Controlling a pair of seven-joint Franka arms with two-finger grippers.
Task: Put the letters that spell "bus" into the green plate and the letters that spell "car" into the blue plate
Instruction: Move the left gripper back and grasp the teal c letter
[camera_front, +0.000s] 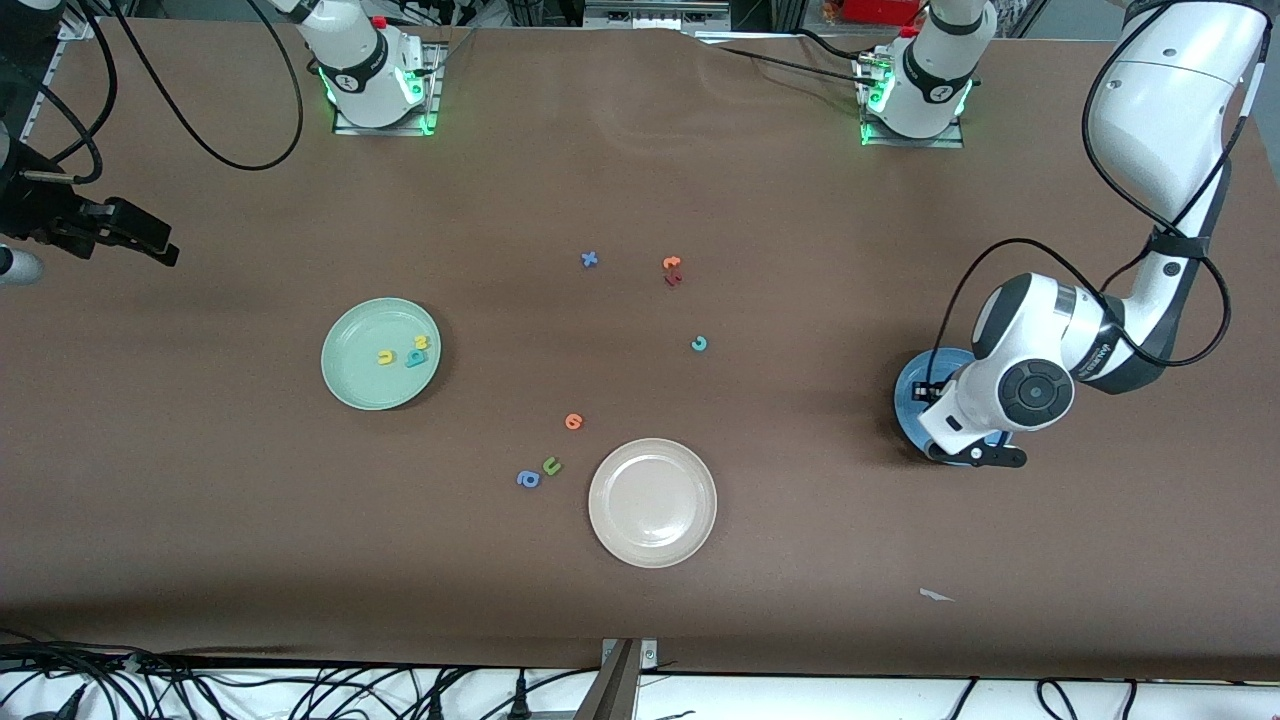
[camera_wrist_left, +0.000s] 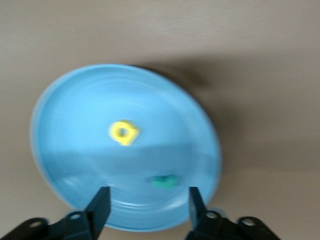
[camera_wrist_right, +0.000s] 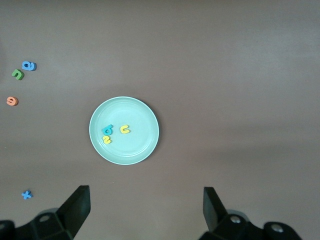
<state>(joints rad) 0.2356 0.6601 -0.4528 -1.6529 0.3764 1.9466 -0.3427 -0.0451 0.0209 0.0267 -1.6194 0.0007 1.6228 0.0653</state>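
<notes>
The left gripper (camera_wrist_left: 148, 205) is hanging low over the round bright blue plate (camera_wrist_left: 75, 125) at the left arm's end of the table, its two dark fingers (camera_wrist_left: 98, 207) standing apart with nothing between them. Inside that plate a small yellow foam letter a (camera_wrist_left: 123, 132) is lying near the middle, and a small teal foam letter (camera_wrist_left: 164, 181) is lying close beside it, too blurred to read. The right gripper (camera_wrist_right: 145, 207) is waiting high over the table toward the right arm's end, jaws spread wide and empty. On the table, the round pale mint-green plate (camera_front: 352, 380) is holding a yellow foam u (camera_front: 385, 357), a teal foam b (camera_front: 415, 358) and a smaller yellow foam s (camera_front: 421, 343), the last two touching. A teal foam c (camera_front: 699, 344) is lying on the brown tabletop (camera_front: 800, 560) between the two plates, well apart from both.
</notes>
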